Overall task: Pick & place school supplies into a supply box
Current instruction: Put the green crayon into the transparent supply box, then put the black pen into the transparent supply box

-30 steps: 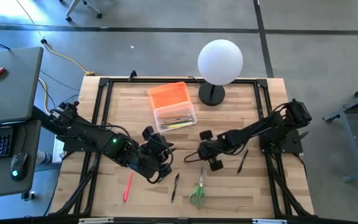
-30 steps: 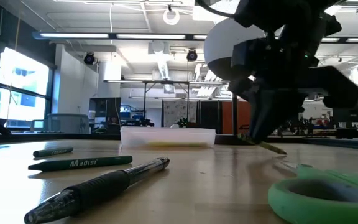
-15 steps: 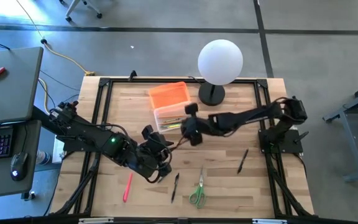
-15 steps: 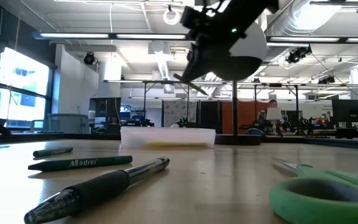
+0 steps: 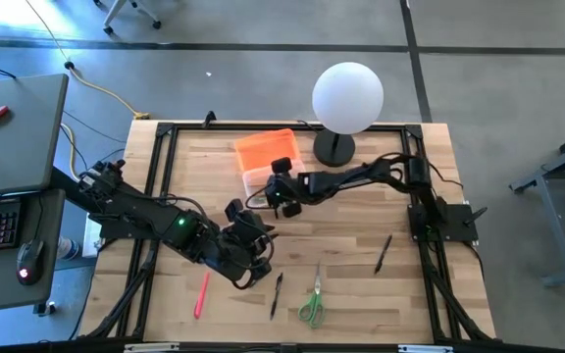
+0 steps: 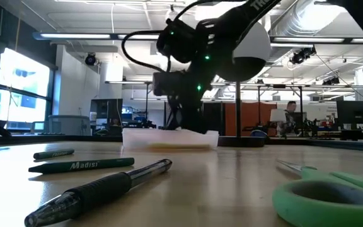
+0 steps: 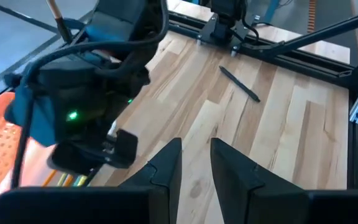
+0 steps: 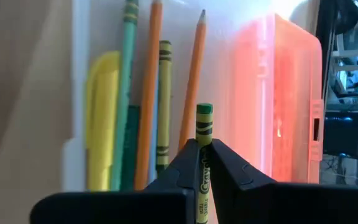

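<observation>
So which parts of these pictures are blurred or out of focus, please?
Low view: the nearest things, the pen and scissors, look soft, while the room behind is sharper. Right wrist view: the box and its orange lid are smeared, the lid glowing, while the green crayon in the right gripper is sharp. High view: even, but with glare on the floor at the top left.

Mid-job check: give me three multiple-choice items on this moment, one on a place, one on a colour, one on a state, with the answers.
1. Where is the right gripper?
A. over the clear box
B. beside the scissors
C. off the table

2. What colour is the box lid?
A. blue
B. orange
C. white

3. What do the right jaws hold?
A. nothing
B. a green crayon
C. the scissors

Answers: 1 A, the high view puts it above the box; 2 B, the lid lying open beside the box is orange; 3 B, the right wrist view shows the jaws pinching the crayon above the pencils already inside.
</observation>
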Controlling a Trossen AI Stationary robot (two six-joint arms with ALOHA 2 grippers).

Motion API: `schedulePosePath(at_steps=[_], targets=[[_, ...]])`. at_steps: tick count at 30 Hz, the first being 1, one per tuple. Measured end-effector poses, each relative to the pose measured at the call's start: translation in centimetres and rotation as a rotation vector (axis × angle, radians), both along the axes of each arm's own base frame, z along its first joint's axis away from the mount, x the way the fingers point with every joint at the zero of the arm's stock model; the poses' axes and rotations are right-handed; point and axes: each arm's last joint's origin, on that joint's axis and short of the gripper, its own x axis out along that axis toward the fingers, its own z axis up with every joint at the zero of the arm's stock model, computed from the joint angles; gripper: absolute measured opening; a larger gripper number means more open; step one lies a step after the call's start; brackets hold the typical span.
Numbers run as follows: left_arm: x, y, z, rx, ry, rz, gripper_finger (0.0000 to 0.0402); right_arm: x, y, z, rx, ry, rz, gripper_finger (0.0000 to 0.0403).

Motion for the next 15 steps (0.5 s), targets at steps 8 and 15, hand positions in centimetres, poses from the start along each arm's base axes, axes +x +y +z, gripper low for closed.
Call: schedulePosePath(at_steps=[8, 15], targets=[[0.0, 0.0, 0.0, 0.001, 0.001, 0.0, 0.0117, 0.6, -1.4, -0.5, -0.014, 0.007, -0.03, 0.0058], [0.0, 0.0, 0.0, 0.001, 0.0, 0.001, 0.0117, 0.0, -1.0, 0.5, -0.122, 0.055, -0.11, 0.0094]])
